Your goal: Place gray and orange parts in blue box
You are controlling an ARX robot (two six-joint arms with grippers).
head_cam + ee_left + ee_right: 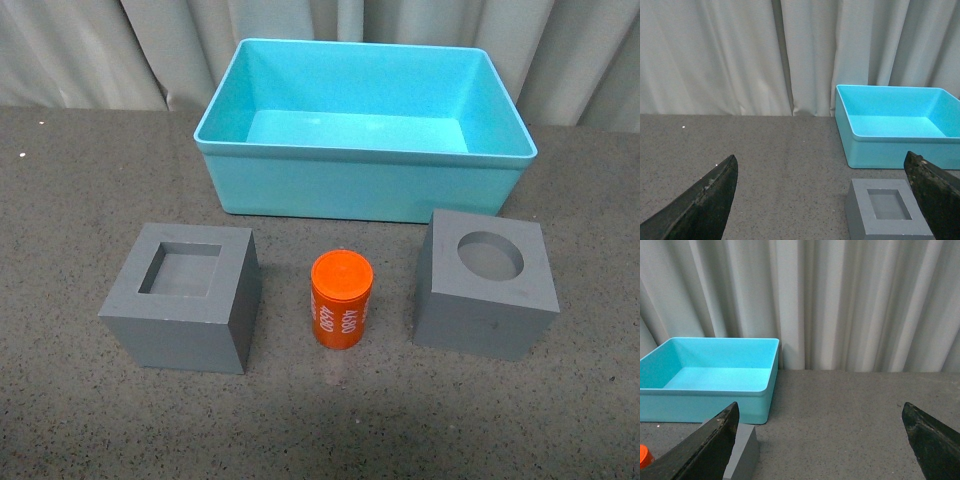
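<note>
We've got our left fingers (707, 205) spread wide and empty, then on the table (60, 420) the square-recess gray cube (185, 300), the upright orange cylinder (341, 300) and the round-recess gray cube (487, 290) lined up just before the blue box (365, 190), and our right fingers (707, 445) wide, holding nothing.

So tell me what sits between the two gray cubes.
The orange cylinder, standing upright, apart from both the square-recess cube and round-recess cube; front view.

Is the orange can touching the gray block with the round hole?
Apart. The front view shows a strip of bare table between the orange can and the gray block.
</note>
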